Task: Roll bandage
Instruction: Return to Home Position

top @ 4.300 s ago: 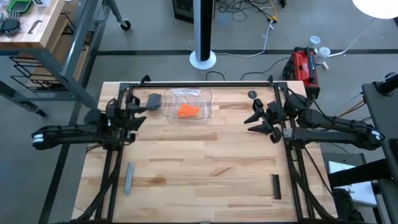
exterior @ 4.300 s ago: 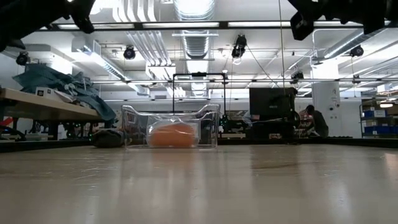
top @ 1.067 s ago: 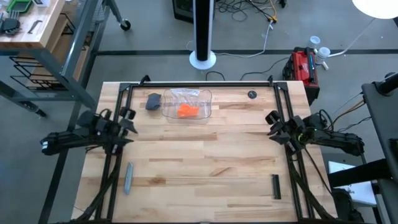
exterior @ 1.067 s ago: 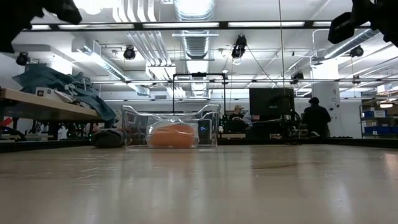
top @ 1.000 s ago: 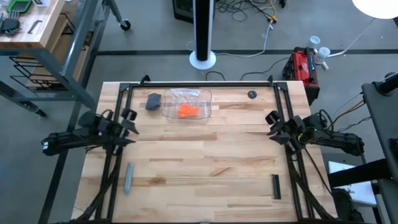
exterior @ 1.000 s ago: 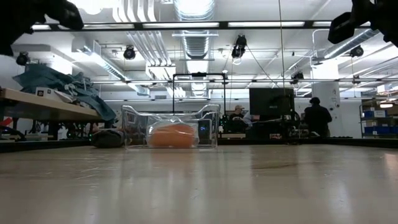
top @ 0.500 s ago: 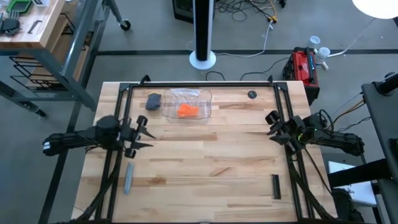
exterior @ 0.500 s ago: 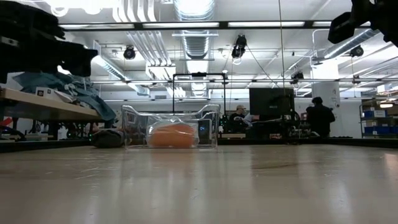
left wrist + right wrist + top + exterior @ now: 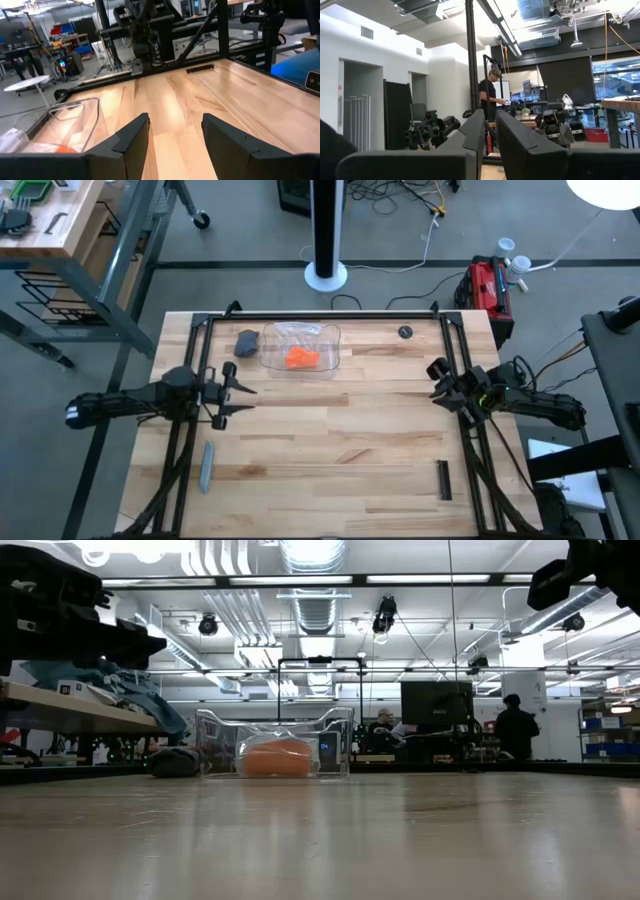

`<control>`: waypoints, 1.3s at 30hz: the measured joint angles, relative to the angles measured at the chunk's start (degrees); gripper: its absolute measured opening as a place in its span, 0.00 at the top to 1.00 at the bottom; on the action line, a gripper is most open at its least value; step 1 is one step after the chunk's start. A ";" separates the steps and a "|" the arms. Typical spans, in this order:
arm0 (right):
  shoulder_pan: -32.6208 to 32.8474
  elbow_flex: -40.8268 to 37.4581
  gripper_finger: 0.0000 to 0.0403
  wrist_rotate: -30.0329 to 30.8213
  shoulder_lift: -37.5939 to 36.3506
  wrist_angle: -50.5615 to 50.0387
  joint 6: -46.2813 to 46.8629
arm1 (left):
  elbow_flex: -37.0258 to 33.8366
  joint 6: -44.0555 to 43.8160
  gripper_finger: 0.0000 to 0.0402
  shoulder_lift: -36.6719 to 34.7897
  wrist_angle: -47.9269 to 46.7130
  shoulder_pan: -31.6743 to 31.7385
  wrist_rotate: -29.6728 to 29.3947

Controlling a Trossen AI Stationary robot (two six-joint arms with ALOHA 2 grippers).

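Note:
The orange bandage (image 9: 301, 358) lies bunched inside a clear plastic container (image 9: 300, 345) at the table's far side, left of the middle. It also shows in the low view (image 9: 277, 756) and the left wrist view (image 9: 64, 149). My left gripper (image 9: 240, 399) is open and empty. It hovers over the table's left part, nearer than the container, and points toward the right edge. In the left wrist view (image 9: 175, 137) the fingers stand well apart. My right gripper (image 9: 436, 380) waits at the table's right edge with its fingers close together (image 9: 490, 131), pointing up into the room.
A grey stick (image 9: 207, 465) lies near the front left. A dark grey lump (image 9: 246, 342) sits left of the container. A small black disc (image 9: 405, 332) lies at the far right and a black bar (image 9: 444, 480) at the near right. People stand in the room behind (image 9: 515, 730).
My left gripper has come down lower over the table's left part. It has turned, so its fingers now point toward the right edge. The bandage and container have not moved.

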 joint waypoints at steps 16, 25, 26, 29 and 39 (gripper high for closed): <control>0.00 0.02 0.85 0.02 0.01 0.00 -0.02 | 0.12 -0.05 0.63 5.38 0.22 0.00 0.00; 0.00 0.02 0.82 0.00 0.00 0.01 0.00 | 0.16 -0.07 0.67 7.84 0.26 0.00 0.01; 0.00 0.02 0.81 0.01 0.00 0.00 0.00 | 0.16 -0.07 0.67 8.10 0.27 0.00 0.02; 0.00 0.02 0.81 0.00 0.04 0.02 0.00 | 0.16 -0.07 0.68 8.82 0.25 0.00 0.02; 0.00 0.02 0.87 0.00 0.07 0.01 0.00 | 0.16 -0.07 0.70 11.12 0.23 0.00 -0.01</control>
